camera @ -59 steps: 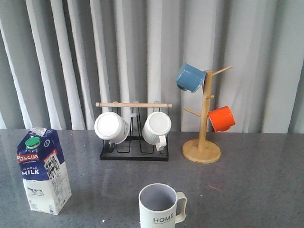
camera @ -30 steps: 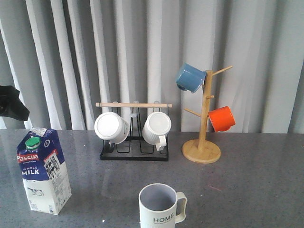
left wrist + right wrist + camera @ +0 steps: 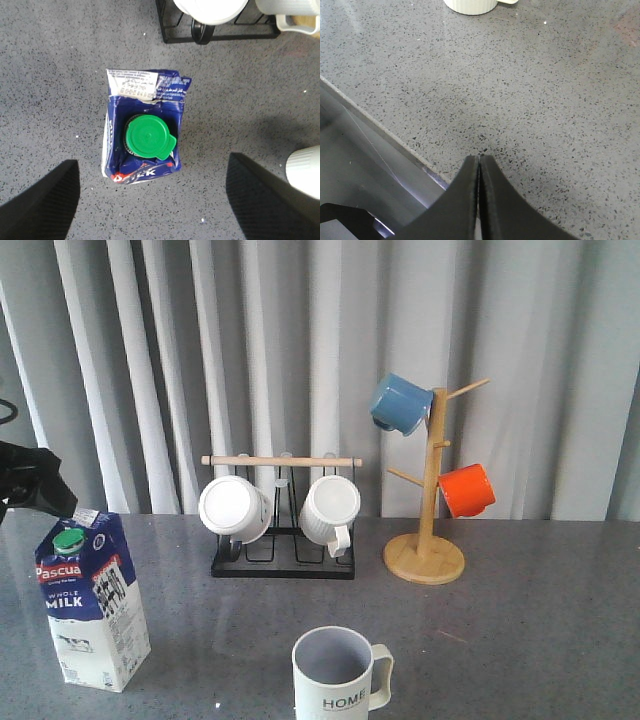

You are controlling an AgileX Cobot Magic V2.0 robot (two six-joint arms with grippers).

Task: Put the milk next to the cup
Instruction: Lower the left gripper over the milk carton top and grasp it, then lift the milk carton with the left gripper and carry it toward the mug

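The milk (image 3: 90,600) is a blue and white Pascual carton with a green cap, standing upright at the front left of the table. The cup (image 3: 340,675) is an off-white "HOME" mug at the front centre, well to the right of the milk. My left gripper (image 3: 32,490) hangs at the left edge, above and just behind the carton. In the left wrist view it (image 3: 151,162) is open wide, with the milk (image 3: 145,130) below between the fingers, untouched, and the cup (image 3: 305,170) at the edge. My right gripper (image 3: 479,159) is shut and empty over the table's front edge.
A black wire rack (image 3: 282,565) with two white ribbed mugs stands behind the centre. A wooden mug tree (image 3: 428,540) with a blue mug (image 3: 400,403) and an orange mug (image 3: 467,489) stands at the back right. The table edge (image 3: 380,130) runs under my right gripper.
My left gripper has come into the front view from the left edge and moved down and right, to above the milk. The milk and the cup have not moved.
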